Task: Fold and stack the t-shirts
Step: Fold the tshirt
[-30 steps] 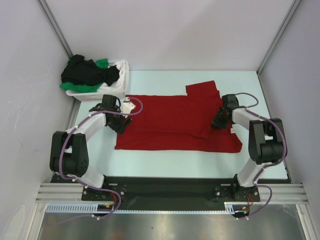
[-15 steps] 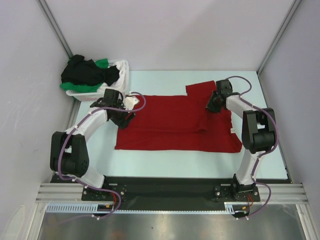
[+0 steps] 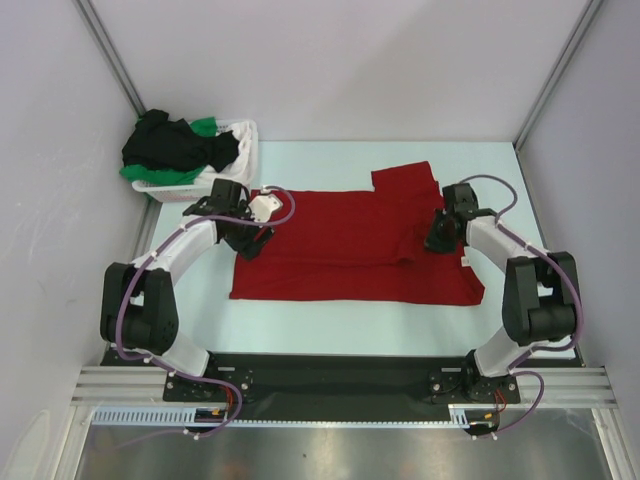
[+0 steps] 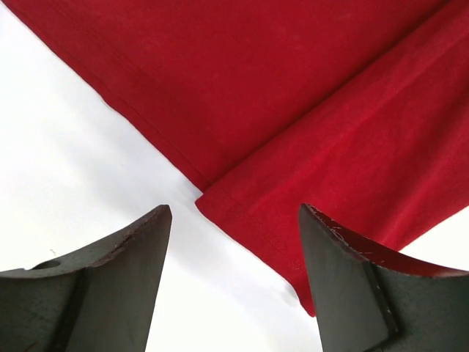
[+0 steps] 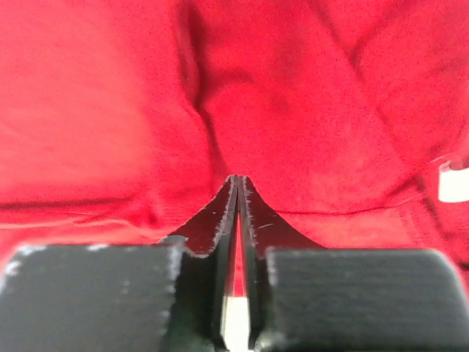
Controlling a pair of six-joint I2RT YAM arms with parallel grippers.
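The bright red soft-cloth t-shirt lies flat across the middle of the pale counter, with one long side doubled over. My left fingers stand wide apart and hold nothing. They straddle the doubled hem corner nearest the counter's left edge, positioned for closure. My right fingers are closed tip to tip near the right edge. Creases run on beneath them, and no fabric is pinched.
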